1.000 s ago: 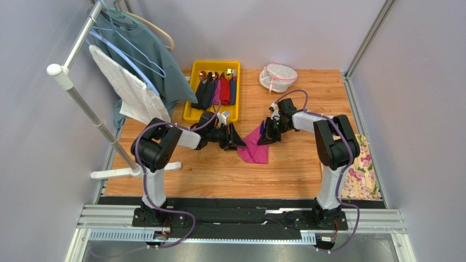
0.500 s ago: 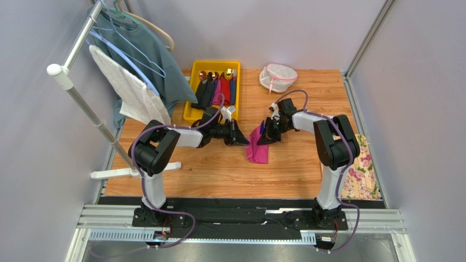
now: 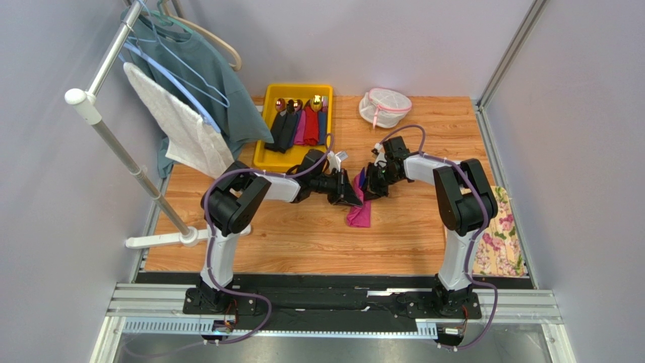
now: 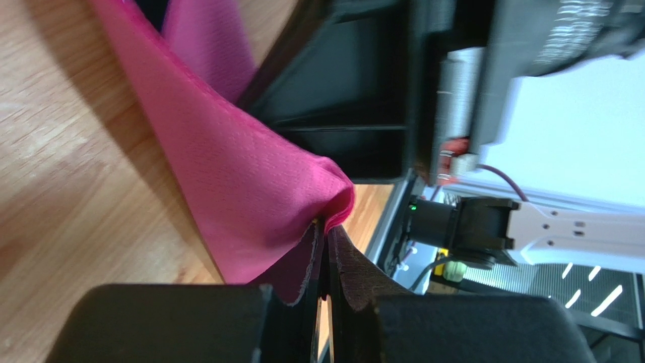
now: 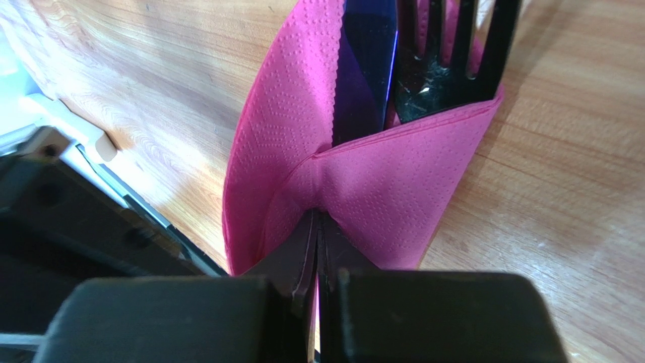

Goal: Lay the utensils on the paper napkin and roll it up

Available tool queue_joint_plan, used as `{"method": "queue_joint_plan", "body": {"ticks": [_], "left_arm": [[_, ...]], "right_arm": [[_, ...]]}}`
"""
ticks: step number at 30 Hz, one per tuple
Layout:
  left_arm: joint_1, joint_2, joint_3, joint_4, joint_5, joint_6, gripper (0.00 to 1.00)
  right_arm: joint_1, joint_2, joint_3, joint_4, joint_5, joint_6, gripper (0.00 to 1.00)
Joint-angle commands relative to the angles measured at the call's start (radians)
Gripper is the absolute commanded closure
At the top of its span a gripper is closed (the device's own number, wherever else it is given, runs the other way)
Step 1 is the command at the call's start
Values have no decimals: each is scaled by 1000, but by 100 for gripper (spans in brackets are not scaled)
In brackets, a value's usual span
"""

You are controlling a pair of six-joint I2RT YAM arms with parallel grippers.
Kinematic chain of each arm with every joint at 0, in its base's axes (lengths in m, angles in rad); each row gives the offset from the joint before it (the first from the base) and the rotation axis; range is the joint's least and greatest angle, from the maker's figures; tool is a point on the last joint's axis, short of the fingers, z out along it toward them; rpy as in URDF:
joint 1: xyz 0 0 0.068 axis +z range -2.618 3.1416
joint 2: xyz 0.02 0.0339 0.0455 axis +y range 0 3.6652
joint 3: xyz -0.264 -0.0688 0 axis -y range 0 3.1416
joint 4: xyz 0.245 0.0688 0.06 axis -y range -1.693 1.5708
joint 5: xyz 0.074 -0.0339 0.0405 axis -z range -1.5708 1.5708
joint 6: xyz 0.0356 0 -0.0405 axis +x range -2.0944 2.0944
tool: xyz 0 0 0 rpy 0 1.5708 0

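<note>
The magenta paper napkin (image 3: 359, 214) lies folded on the wooden table between my two grippers. My left gripper (image 3: 353, 197) is shut on one edge of the paper napkin (image 4: 250, 197), pinching a fold. From the other side my right gripper (image 3: 371, 186) is shut on the paper napkin (image 5: 378, 197) as well. The utensils stick out of the fold in the right wrist view: a dark fork (image 5: 447, 53) with tines and a blue-black blade (image 5: 367, 60) beside it. The napkin is wrapped around their lower parts.
A yellow tray (image 3: 266, 155) with sleeved gold cutlery stands at the back, left of the grippers. A white mesh pouch (image 3: 384, 107) sits at the back right. A clothes rack (image 3: 113, 151) with garments stands at the left. Floral cloth (image 3: 500, 238) lies at the right edge.
My left gripper has closed on the napkin's edge and moved right, toward the right gripper, folding the napkin narrower. The right gripper has stayed put.
</note>
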Motion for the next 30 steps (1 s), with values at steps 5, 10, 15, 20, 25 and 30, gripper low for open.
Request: {"method": "queue_joint_plan", "body": {"ticks": [5, 10, 15, 20, 25, 30], "left_arm": [[-8, 24, 71, -291, -127, 158, 89], [-8, 47, 167, -500, -190, 284, 87], [-9, 52, 218, -664, -248, 384, 89], [-8, 29, 217, -727, -299, 445, 93], [-8, 23, 232, -754, -308, 473, 96], [-9, 32, 238, -749, -288, 468, 98]], "right_arm": [[16, 49, -32, -69, 133, -21, 100], [15, 34, -35, -75, 131, -11, 99], [13, -1, -31, -81, 116, -5, 97], [-5, -63, -6, -74, 56, 15, 88], [-59, -129, 18, -58, -19, 54, 82], [-93, -161, -14, -28, -99, 87, 85]]}}
